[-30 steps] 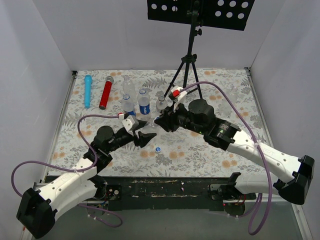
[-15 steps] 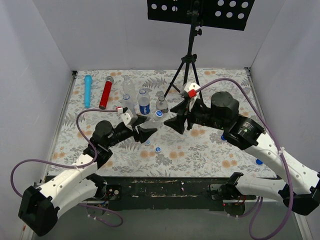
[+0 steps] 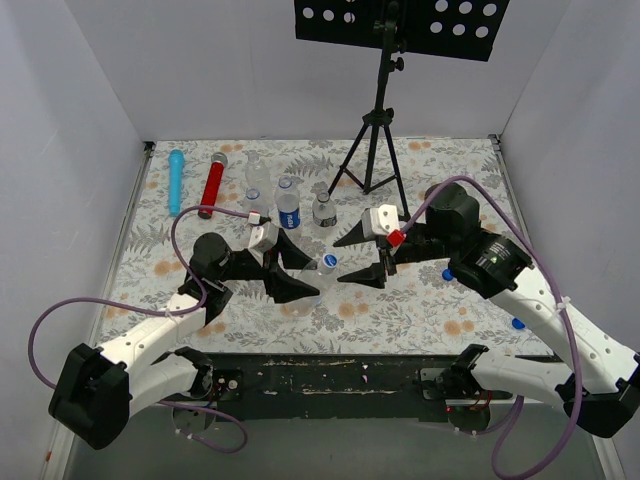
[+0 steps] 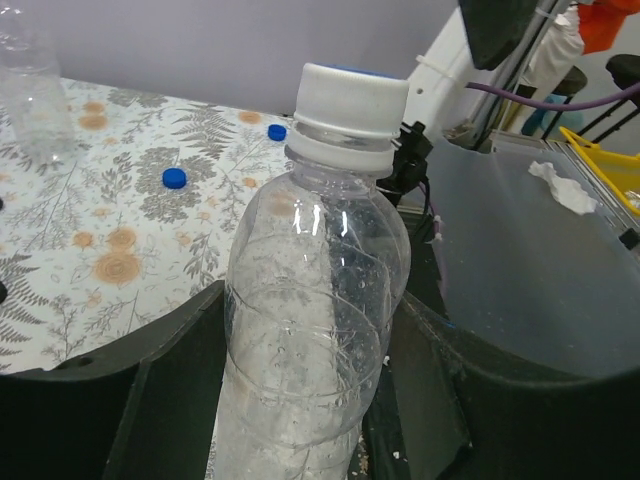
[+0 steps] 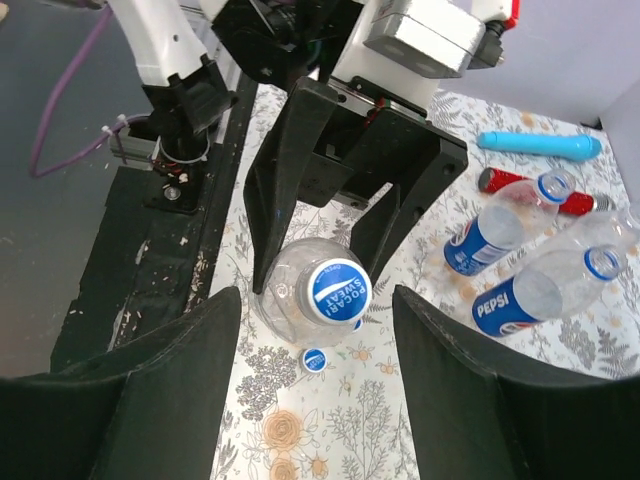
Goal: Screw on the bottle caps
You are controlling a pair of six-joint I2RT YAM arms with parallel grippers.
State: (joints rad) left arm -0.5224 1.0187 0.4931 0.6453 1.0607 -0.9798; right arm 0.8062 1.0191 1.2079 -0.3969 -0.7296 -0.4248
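Right wrist view only: printed cap [image 5: 338,290] top, seated on bottle [image 5: 285,300]; loose cap [image 5: 315,358] just below in frame. Overhead: left gripper [image 3: 305,272] clamps bottle, frame centre; right gripper [image 3: 352,260] spread wide, just right of printed cap, apart.

In the right wrist view, the blue cap [image 5: 338,292] on the clear bottle [image 5: 290,295] at centre frame reads "POCARI SWEAT" in white letters. Towards the right of the frame, the blue label [image 5: 497,305] on a second bottle [image 5: 555,285] reads "PEPSI". The print on the small loose cap [image 5: 315,358] just below centre is too small to read.
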